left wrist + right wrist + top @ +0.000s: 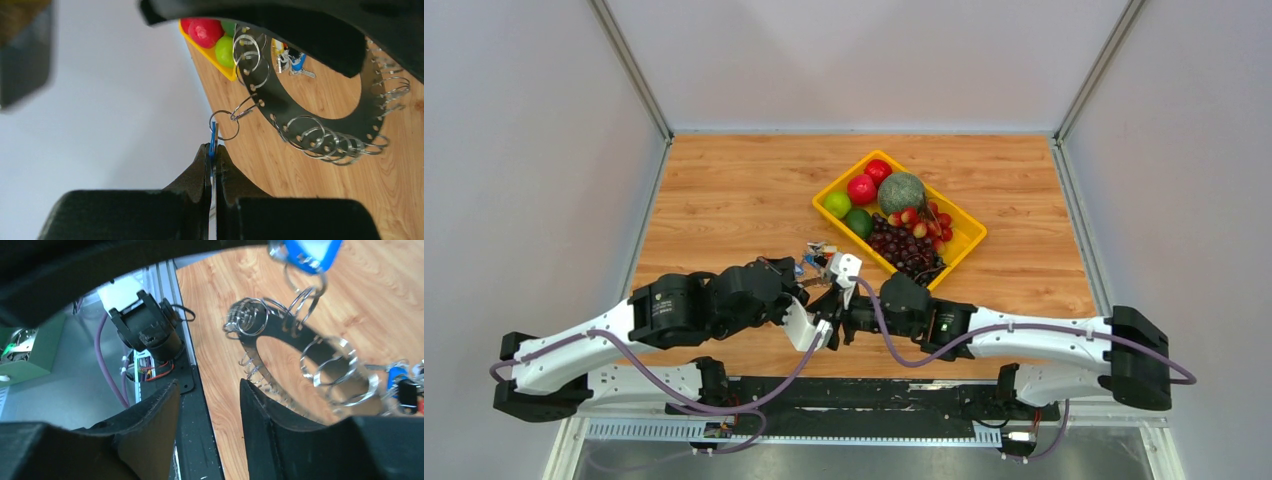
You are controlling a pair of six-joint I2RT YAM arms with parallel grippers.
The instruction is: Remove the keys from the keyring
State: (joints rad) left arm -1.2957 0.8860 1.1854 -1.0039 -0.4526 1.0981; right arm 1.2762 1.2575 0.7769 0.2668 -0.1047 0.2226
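Observation:
My left gripper [214,149] is shut on a blue-headed key [213,135], held edge-on between the fingertips. A small split ring [223,125] links that key to the keyring [280,107], a dark flat ring pierced with holes and hung with several empty small split rings. The keyring hangs tilted well above the wooden table. In the right wrist view the keyring [285,330] lies beside and beyond the right finger, with the blue key [305,251] at the top. My right gripper [210,382] is open with nothing between its jaws. No silvery keys show on the keyring.
A loose cluster of coloured keys [816,253] lies on the table just beyond the grippers. A yellow tray [976,236] holds a melon [901,192], apples, limes and grapes at back right. The wooden table top is under the right gripper.

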